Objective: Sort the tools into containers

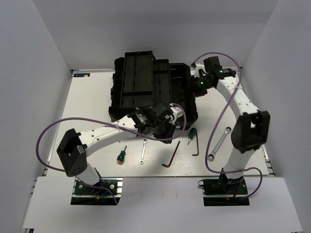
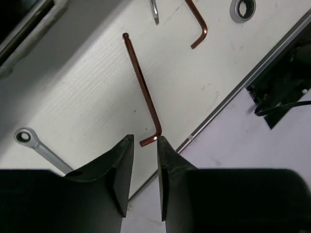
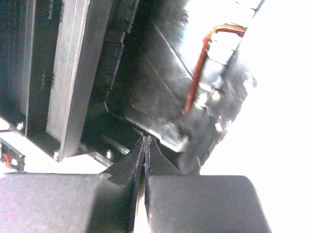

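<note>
A black compartment box (image 1: 127,82) with its lid open stands at the back centre. On the table in front lie two green-handled screwdrivers (image 1: 121,155) (image 1: 192,133), a small wrench (image 1: 143,151), a larger wrench (image 1: 218,144) and two hex keys (image 1: 171,156) (image 1: 196,145). My left gripper (image 1: 167,127) (image 2: 145,141) is open and empty, above the table at the box's front; the nearer hex key (image 2: 143,90) lies below it, its bend at the fingertips. My right gripper (image 1: 193,90) (image 3: 146,141) is shut and empty over the box's right side, where a third hex key (image 3: 197,73) lies in a compartment (image 3: 160,77).
The left wrist view also shows the second hex key (image 2: 199,24), the larger wrench's ring (image 2: 242,8), a screwdriver tip (image 2: 154,12), the small wrench (image 2: 39,148) and the table's near edge (image 2: 228,97). White walls enclose the table.
</note>
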`<action>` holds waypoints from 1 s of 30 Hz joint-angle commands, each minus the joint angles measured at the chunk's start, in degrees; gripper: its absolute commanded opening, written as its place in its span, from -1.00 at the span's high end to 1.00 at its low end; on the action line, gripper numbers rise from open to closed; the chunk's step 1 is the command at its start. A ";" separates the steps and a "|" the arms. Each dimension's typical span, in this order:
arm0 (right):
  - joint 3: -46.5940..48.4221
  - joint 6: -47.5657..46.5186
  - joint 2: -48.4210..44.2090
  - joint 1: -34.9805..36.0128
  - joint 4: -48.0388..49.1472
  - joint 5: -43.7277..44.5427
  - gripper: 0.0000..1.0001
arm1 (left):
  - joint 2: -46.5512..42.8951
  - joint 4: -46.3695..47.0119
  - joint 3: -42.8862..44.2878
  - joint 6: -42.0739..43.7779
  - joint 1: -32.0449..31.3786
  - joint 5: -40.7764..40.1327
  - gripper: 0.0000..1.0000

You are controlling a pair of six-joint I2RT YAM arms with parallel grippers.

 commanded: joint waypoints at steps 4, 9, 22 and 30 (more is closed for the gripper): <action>-17.39 -4.45 -19.44 -3.10 -5.33 8.35 1.00 | 0.66 5.37 -0.46 -2.05 -4.83 -4.51 0.52; -39.99 -7.62 -35.36 -3.36 -1.21 7.91 0.98 | 6.97 5.91 -0.56 -2.58 -9.66 -8.99 -0.07; -52.66 -3.67 -40.38 -3.19 3.19 6.33 0.52 | 18.77 2.65 2.87 -8.20 -12.83 -19.90 -0.23; -52.58 -2.88 -38.28 -3.36 5.39 6.24 0.52 | 22.11 4.85 1.29 -9.96 -13.97 -17.80 0.03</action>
